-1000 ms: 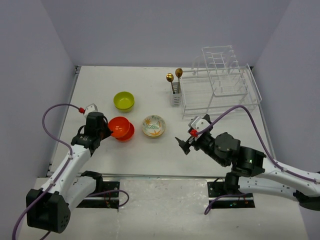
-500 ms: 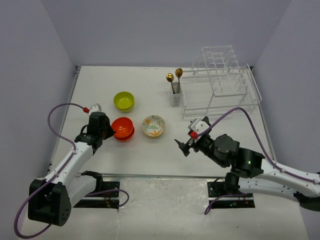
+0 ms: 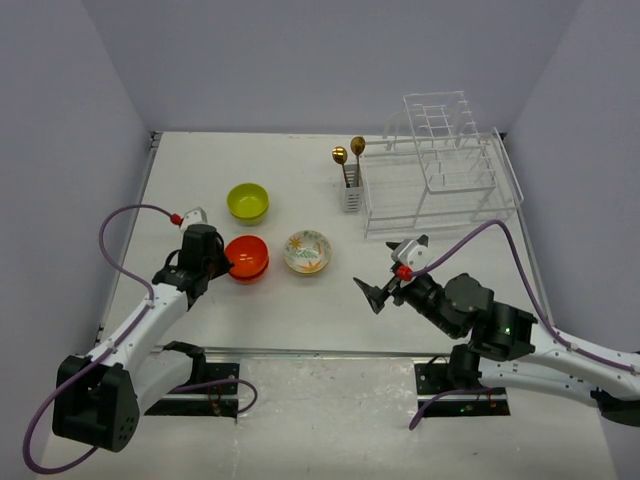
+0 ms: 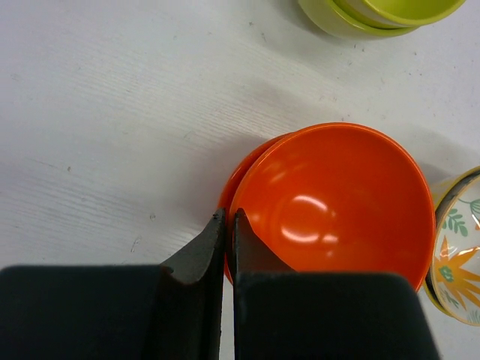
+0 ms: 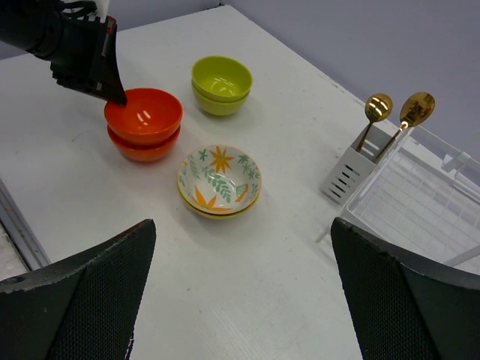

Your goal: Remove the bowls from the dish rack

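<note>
Left gripper (image 4: 229,225) is pinching the left rim of the top orange bowl (image 4: 330,210); right gripper (image 3: 375,293) is hanging spread wide, well apart from it.

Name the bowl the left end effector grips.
The upper orange bowl; the left end effector pinches its rim. The green bowls and floral bowl are not gripped.

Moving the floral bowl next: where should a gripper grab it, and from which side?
Probably pinch the floral bowl at its rim from above, on the side away from the orange bowls: it sits upright, mouth open, and nothing crowds that side.
</note>
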### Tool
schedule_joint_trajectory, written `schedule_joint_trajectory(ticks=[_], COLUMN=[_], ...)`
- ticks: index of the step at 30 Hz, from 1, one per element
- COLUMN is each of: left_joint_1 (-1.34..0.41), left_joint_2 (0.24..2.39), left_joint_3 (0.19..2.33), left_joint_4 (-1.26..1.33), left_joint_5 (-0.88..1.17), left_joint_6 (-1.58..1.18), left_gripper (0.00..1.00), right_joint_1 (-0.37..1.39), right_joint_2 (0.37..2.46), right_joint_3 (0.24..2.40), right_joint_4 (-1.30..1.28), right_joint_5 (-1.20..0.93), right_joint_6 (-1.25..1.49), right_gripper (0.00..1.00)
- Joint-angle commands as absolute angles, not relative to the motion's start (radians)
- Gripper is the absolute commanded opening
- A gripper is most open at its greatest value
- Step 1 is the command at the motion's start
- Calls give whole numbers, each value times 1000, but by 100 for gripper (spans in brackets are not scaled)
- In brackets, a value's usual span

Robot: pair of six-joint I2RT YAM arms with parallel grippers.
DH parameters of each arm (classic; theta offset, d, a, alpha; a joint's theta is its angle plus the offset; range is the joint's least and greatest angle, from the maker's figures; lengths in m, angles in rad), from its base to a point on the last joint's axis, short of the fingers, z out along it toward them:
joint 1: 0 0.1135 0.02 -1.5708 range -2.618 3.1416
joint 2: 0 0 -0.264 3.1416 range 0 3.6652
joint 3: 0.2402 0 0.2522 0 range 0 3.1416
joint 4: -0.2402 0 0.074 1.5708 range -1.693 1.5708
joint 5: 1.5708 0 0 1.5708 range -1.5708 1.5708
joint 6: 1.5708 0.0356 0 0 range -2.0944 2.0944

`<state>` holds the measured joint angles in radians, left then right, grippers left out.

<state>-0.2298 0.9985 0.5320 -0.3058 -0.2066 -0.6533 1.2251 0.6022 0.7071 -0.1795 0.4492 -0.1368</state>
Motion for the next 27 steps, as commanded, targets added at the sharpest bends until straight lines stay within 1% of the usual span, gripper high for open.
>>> schedule_joint_trajectory(ticks=[1, 12, 16, 20, 27], left_joint_1=[-235, -258, -267, -275, -278], left_joint_2=[982, 1005, 968, 940, 989], left_joint_3=[554, 558, 540, 538, 551], left_joint_4=[-270, -262, -252, -253, -259], left_joint_5=[-262, -278, -249, -282, -318], left_joint_6=[-644, -646, -649, -640, -637], left_gripper=[0, 0, 0, 1, 1], right_joint_1=[1230, 1230, 1230, 1230, 1230], right_joint_2=[607, 606, 598, 571, 564], right_joint_3=[699, 690, 693, 683, 678], right_joint_4=[-133, -130, -140, -132, -130], right_joint_5=[431, 420, 420, 387, 380], right_joint_6=[-120, -121, -123, -115, -117], right_gripper=[99, 99, 99, 99, 99])
